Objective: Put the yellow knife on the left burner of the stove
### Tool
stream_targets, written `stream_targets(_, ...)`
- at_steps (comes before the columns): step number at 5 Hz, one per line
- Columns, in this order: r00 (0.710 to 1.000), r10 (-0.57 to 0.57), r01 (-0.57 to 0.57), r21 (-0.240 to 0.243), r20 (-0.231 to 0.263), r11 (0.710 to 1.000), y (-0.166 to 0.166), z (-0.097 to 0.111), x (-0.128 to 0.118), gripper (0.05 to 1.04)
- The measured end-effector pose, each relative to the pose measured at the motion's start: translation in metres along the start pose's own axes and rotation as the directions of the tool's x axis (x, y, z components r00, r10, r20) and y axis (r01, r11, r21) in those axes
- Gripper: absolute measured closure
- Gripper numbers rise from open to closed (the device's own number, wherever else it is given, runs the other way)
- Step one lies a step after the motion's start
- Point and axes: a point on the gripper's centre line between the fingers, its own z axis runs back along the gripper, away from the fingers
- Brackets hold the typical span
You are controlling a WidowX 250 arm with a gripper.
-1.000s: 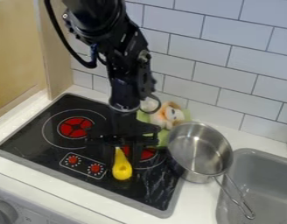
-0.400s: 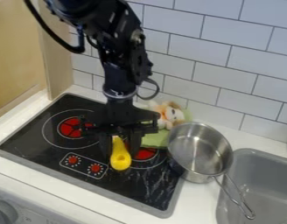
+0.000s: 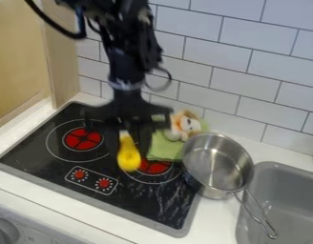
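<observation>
The black gripper (image 3: 128, 147) hangs over the middle of the stove (image 3: 39, 167), between the two burners. Its fingers are shut on the narrow upper end of the yellow knife (image 3: 128, 157), whose wide rounded end points down and toward the front. The knife appears raised off the cooktop, just left of the right burner (image 3: 155, 167). To the left of the gripper lies the left burner (image 3: 82, 138), a red disc inside a thin white ring, with nothing on it.
A steel pot (image 3: 217, 164) overlaps the stove's right edge, its handle reaching over the grey sink (image 3: 277, 200). Behind the right burner are a green cloth (image 3: 164, 147) and a plush toy (image 3: 184, 125). A tiled wall (image 3: 248, 76) rises behind, and a wooden panel (image 3: 60, 57) stands at left.
The gripper and the yellow knife have moved together up the view and slightly left. More of the right burner and green cloth is uncovered. Pot and toy have stayed put.
</observation>
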Motion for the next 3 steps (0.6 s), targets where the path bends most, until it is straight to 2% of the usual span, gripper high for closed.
stream_targets(1, 1.0, 0.01, -0.01, -0.015, 0.028, 1.0, 0.004, 0.007, 0.022, 0.672)
stream_targets(2, 0.999, 0.029, -0.029, 0.0, 0.027, 1.0, 0.015, 0.002, 0.044, 0.672)
stream_targets(3, 1.0, -0.017, 0.017, 0.015, -0.002, 1.0, 0.022, -0.011, 0.058, 0.672)
